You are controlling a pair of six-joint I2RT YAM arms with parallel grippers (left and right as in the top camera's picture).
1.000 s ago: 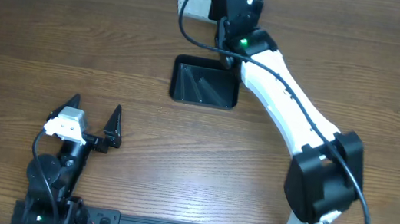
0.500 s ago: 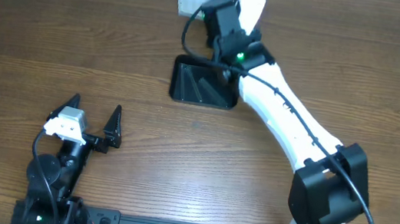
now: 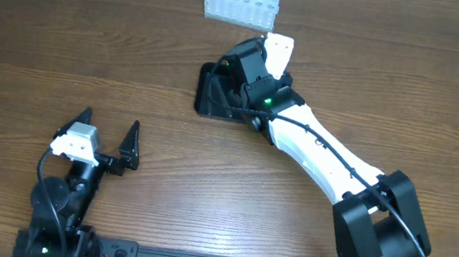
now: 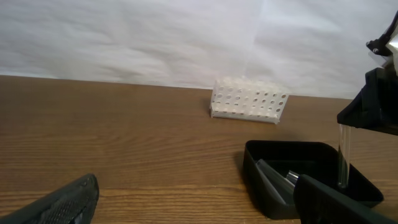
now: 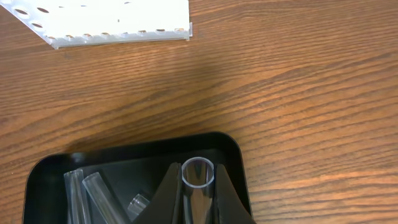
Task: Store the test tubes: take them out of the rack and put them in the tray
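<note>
Holding one test tube upright over the tray.
Right gripper (image 5: 198, 193) pinches the test tube (image 4: 342, 155), long axis vertical, lower end seemingly just inside the tray (image 5: 134, 163). Other tubes (image 5: 102, 193) lie flat in the tray. Rack (image 5: 112, 22) stands beyond the tray. Left gripper (image 3: 111, 119), fingers spread, is well apart from the tray, so the right arm is nearer.

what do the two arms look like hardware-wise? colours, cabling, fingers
Right arm: white link shells, black joints, black cable along it, green light near the wrist. Left arm: black, with a white wrist block. Left gripper and right gripper: black tapered fingers.
</note>
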